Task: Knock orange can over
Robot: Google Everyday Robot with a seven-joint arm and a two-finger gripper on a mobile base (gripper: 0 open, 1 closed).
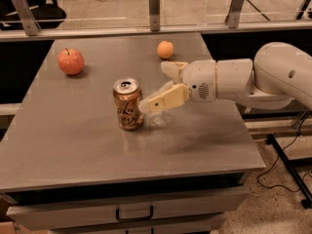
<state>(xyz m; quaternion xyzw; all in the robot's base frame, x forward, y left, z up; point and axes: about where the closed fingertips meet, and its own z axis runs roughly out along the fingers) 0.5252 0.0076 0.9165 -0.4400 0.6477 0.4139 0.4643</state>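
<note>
1. Grey metal table (pixel 73 145) fills most of your view. Behind it runs a rail with metal posts (pixel 154 8), and below its front edge you see a drawer handle (pixel 134 213).
2. Your can (pixel 128 104) stands upright near the middle of the table, a little to the left, with the silver top and pull-tab facing up.
3. From the can, the apple (pixel 71 61) lies at 10 o'clock, well apart and close to the left edge.
4. The orange (pixel 165 49) lies at 1 o'clock from the can, near the far edge.
5. Your gripper (pixel 154 87) is at 3 o'clock of the can, low over the table. The white arm (pixel 273 77) comes in from the right side.
6. The two fingers are spread apart and hold nothing.
7. The lower finger (pixel 163 100) points toward 9 o'clock. Its tip is just beside the right side of the can, about half way up, and I cannot tell if it touches.
8. The other finger sits higher, toward 12 o'clock, apart from the can.
9. At 4 o'clock from the table, a black cable (pixel 287 165) lies on the floor.
</note>
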